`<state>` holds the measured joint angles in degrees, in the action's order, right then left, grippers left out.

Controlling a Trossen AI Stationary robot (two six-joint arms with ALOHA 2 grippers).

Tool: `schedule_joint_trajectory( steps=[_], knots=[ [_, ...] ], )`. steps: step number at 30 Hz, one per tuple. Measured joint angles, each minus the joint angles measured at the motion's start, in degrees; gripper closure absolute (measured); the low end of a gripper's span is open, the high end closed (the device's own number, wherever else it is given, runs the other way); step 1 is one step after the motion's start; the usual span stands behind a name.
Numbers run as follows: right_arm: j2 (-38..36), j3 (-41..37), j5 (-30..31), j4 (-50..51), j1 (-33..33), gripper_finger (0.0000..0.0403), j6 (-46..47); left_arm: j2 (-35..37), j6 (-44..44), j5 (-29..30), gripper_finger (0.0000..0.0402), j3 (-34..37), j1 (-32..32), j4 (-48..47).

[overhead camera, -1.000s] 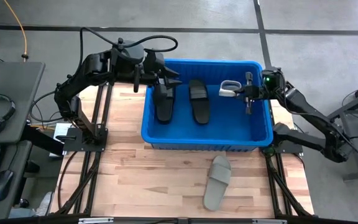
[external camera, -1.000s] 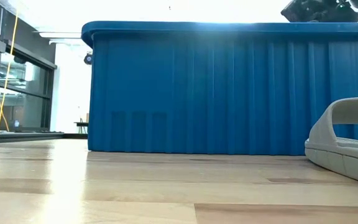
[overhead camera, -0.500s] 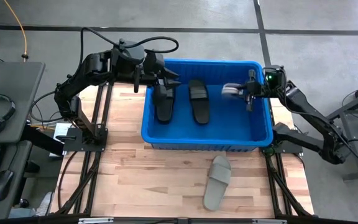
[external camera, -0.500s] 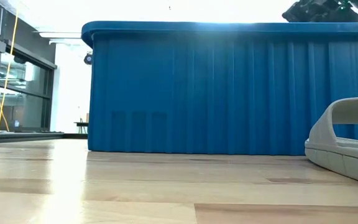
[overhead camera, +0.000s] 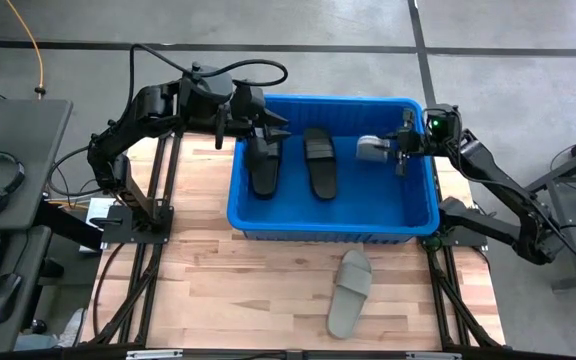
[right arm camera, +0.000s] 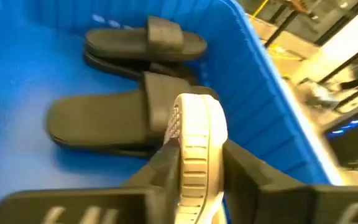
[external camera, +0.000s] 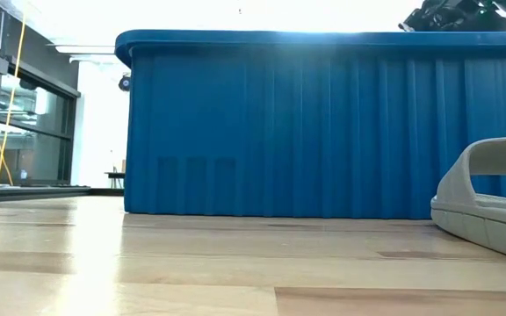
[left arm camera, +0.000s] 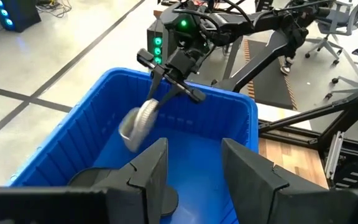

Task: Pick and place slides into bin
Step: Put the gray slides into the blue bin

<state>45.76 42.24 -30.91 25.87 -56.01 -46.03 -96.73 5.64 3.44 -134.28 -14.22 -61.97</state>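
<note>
No text, label, brand, number or sign can be read anywhere in these views.

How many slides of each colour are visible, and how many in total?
Black slides: 2, both lying in the bin, at and.
Grey slides: 2, one at the right gripper above the bin, one on the table.
Total: 4.
</note>
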Motion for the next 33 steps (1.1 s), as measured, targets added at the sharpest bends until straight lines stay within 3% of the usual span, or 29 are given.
schedule_joint_trajectory(
  steps=[4,7,15,19,33],
  knots=[
    [0.70,0.09,6.44,1.52,0.00,0.0382,-3.56,0.00,-0.01,0.02,0.0263,0.00,0.00,0.01],
    [1.40,0.05,6.91,4.93,-0.03,0.0388,-3.71,0.00,-0.01,0.01,0.0263,0.00,0.00,0.01],
    [1.79,0.07,3.28,4.64,-1.15,0.0278,3.01,0.00,0.01,0.00,0.0263,0.00,0.00,0.01],
    [1.77,0.07,3.41,7.01,-1.70,0.0243,5.44,0.00,0.12,-1.37,0.0263,0.00,0.00,0.01],
    [-1.82,0.07,0.37,15.71,-1.66,0.0231,10.85,0.00,0.12,-3.04,0.0263,0.00,0.02,-0.05]
  ],
)
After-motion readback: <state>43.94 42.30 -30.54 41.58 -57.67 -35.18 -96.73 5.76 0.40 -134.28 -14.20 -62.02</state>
